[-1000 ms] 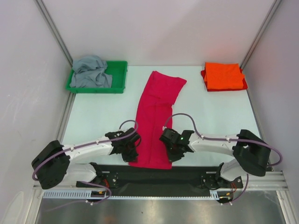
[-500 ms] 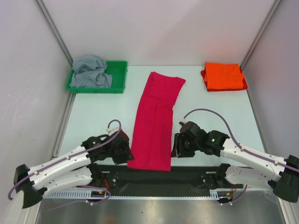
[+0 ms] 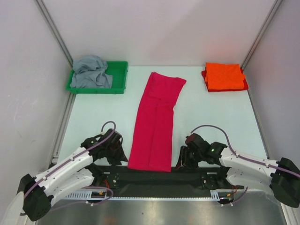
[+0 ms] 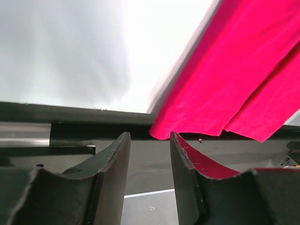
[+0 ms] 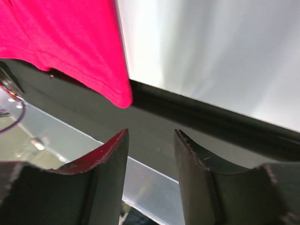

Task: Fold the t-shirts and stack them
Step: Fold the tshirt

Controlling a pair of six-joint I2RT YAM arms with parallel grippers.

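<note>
Overhead: shows crimson-pink t-shirt (image 3: pixel 156 123) laid as a long strip mid-table, near hem between left gripper (image 3: pixel 121 157) and right gripper (image 3: pixel 180 160). Orange t-shirt (image 3: pixel 225 76) folded far right, grey t-shirt (image 3: pixel 91 72) heaped in green tray (image 3: pixel 120 78).

Left wrist: reveals jaws parted, empty, hem corner just beyond.

Right wrist: likewise parted, empty, opposite corner ahead.

- I am working in a robotics lab test cell, not a home or a shop.
- Far beyond the fingers (image 4: pixel 116 168), plain white panels (image 3: pixel 154 28) held in slanted aluminium posts (image 3: pixel 50 26) close the space on three sides.
- Just under the fingers, a black base strip (image 3: pixel 154 174) carries both bolted robot arms (image 3: pixel 70 164), with a bare steel sheet (image 3: pixel 159 213) behind it.
- Ahead of the fingers lies a plain pale table (image 3: pixel 93 117), with a green plastic tray (image 3: pixel 121 77) at its far left corner.
</note>
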